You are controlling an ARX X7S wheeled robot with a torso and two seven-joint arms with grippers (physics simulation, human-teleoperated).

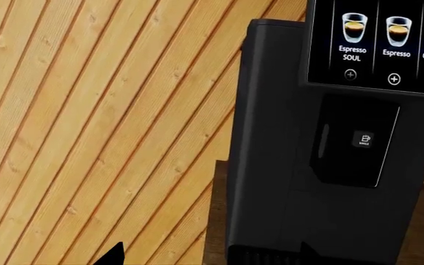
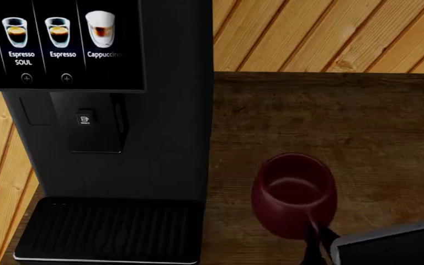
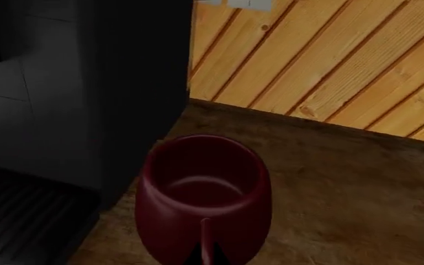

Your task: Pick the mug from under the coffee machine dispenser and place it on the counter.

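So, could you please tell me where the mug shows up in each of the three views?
Left wrist: not in it.
Head: mug lower right of centre, above the counter, right of the drip tray.
Right wrist: mug bottom centre.
Shared landmark: the black coffee machine, in all three views.

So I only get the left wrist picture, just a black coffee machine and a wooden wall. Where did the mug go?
Observer: The mug is off the drip tray. It stands upright over the counter, on the robot's right of the machine.
Operator: Is anything holding it?
Observer: The right gripper is at the handle, with a dark finger on either side. I cannot tell whether it is pinching.
Operator: Any coffee inside?
Observer: None shows. The right wrist view looks into the opening and the inside looks empty.
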